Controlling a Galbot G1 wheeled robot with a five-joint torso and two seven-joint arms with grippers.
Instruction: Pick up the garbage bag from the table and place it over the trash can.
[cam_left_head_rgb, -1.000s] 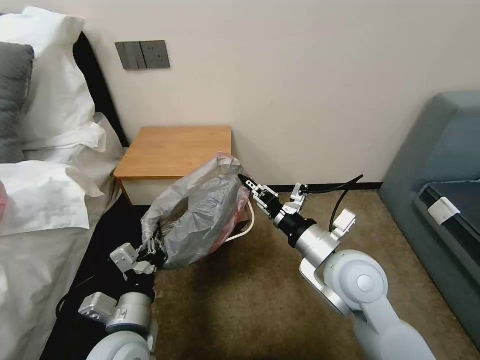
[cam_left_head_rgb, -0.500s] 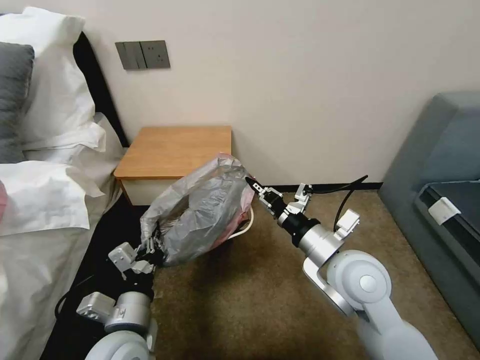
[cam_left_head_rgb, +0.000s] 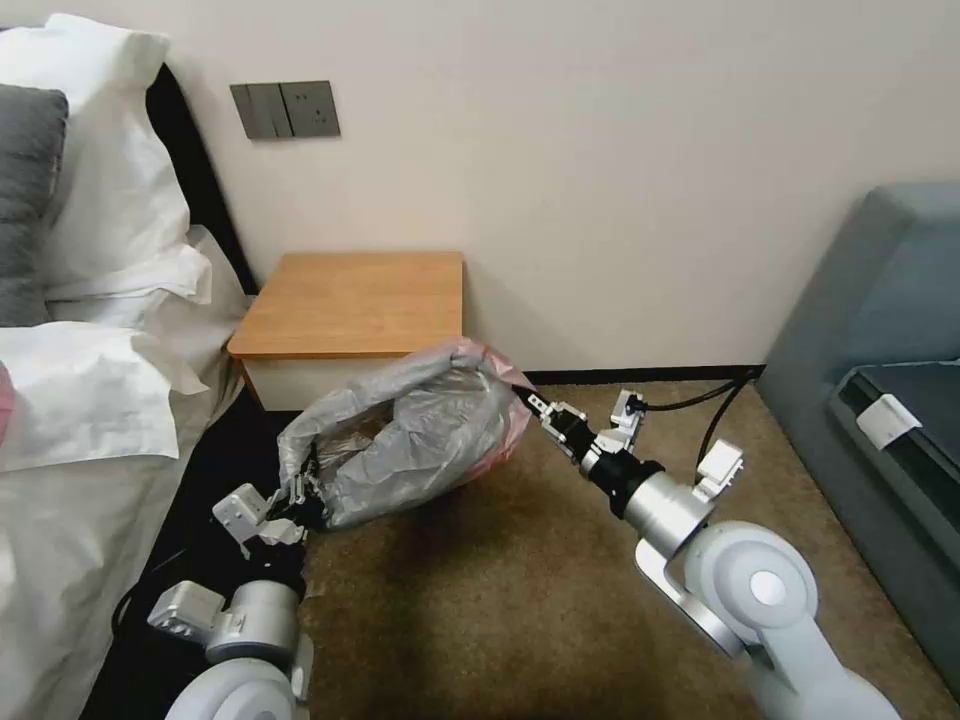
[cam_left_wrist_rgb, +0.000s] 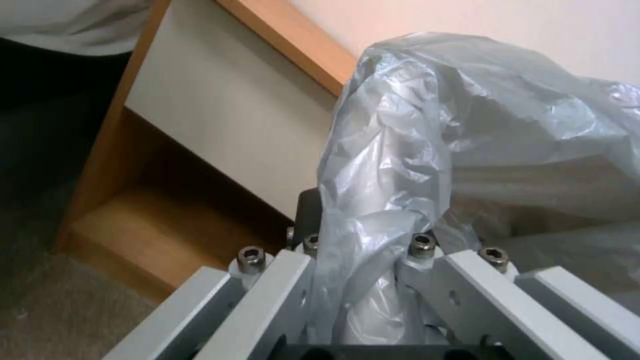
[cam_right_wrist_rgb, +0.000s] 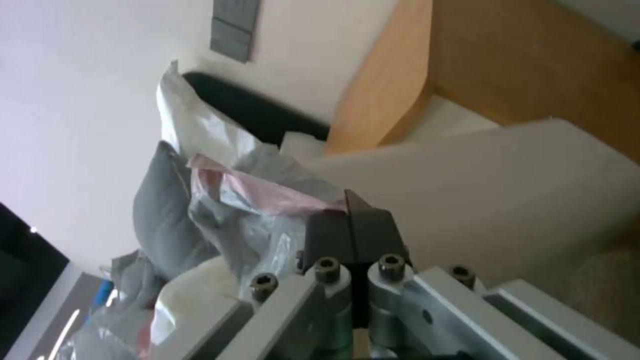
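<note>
The grey crinkled garbage bag (cam_left_head_rgb: 420, 440) with its pinkish-red rim hangs stretched between both grippers, low in front of the wooden table (cam_left_head_rgb: 350, 300). My left gripper (cam_left_head_rgb: 303, 497) is shut on the bag's near-left edge, and in the left wrist view plastic (cam_left_wrist_rgb: 467, 125) bunches between its fingers (cam_left_wrist_rgb: 307, 210). My right gripper (cam_left_head_rgb: 530, 400) is shut on the pink rim at the bag's far right, pinching it at the fingertips (cam_right_wrist_rgb: 350, 220). The trash can is hidden under the bag in the head view. Its cream-white wall (cam_right_wrist_rgb: 500, 185) shows close beyond the right gripper in the right wrist view.
A bed with white pillows (cam_left_head_rgb: 90, 300) lies to the left, close to my left arm. A grey sofa (cam_left_head_rgb: 880, 330) stands at the right. Brown carpet (cam_left_head_rgb: 520, 600) stretches in front. The table's white drawer front (cam_left_wrist_rgb: 220, 125) and low shelf (cam_left_wrist_rgb: 133, 235) are just beyond the left gripper.
My right gripper moved down and to the right with the rim, pulling the bag lower and wider. The bin's white rim, seen earlier beneath the bag, is now covered. The left gripper barely shifted.
</note>
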